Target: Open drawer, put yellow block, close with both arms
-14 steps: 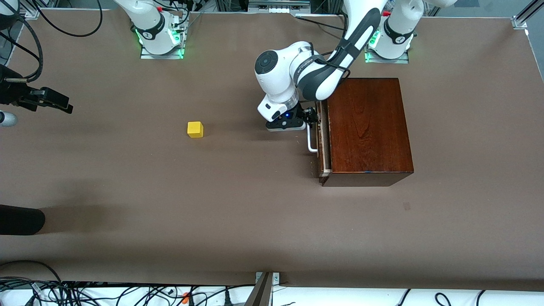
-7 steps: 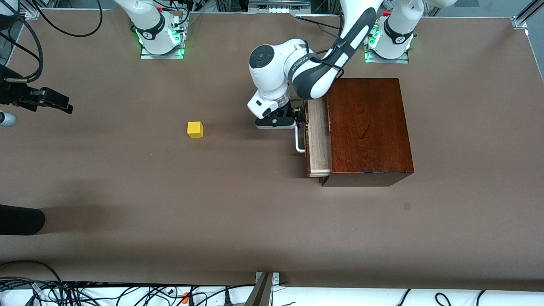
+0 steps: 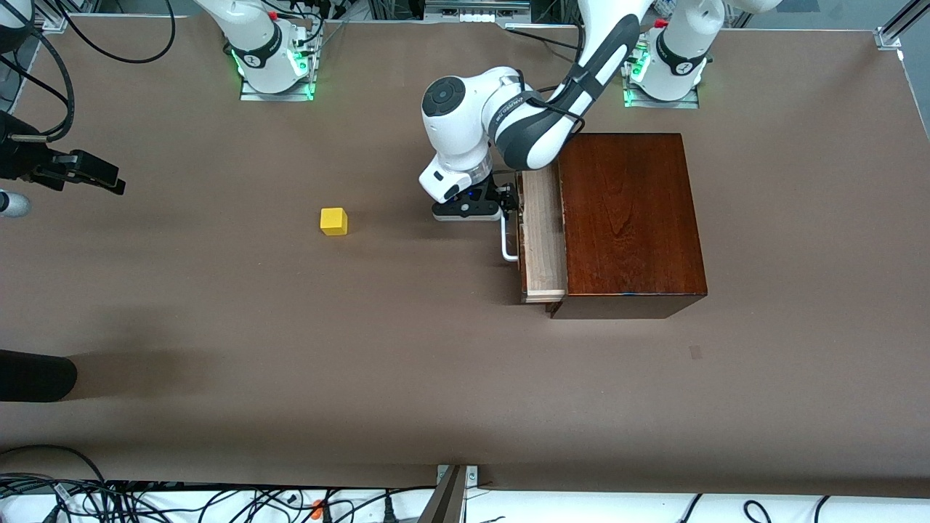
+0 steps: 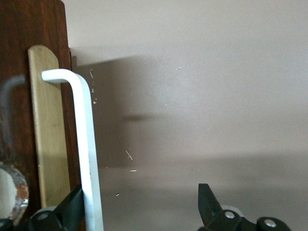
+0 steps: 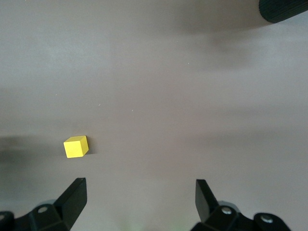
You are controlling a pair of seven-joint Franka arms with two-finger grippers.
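The dark reddish-brown box [image 3: 628, 218] stands toward the left arm's end of the table. Its drawer [image 3: 541, 236] is pulled partly out, showing the pale tray. My left gripper [image 3: 511, 198] is open at the white handle [image 3: 506, 245]. In the left wrist view the handle [image 4: 87, 139] runs just inside one finger [image 4: 72, 208] of the left gripper [image 4: 139, 195], in front of the drawer front [image 4: 17, 48]. The yellow block [image 3: 333, 221] lies on the table toward the right arm's end. My right gripper [image 3: 107, 179] is open, empty and raised; its wrist view shows the gripper [image 5: 139, 187] over bare table, apart from the block [image 5: 76, 147].
The brown table [image 3: 436, 363] is bare between the block and the drawer. A black rounded object [image 3: 36, 376] lies at the table's edge near the right arm's end and also shows in the right wrist view [image 5: 284, 9]. Cables hang along the near edge.
The left gripper has drawn the handle away from the box toward the right arm's end, and the drawer has slid from nearly shut to partly open. The right gripper and block have not moved.
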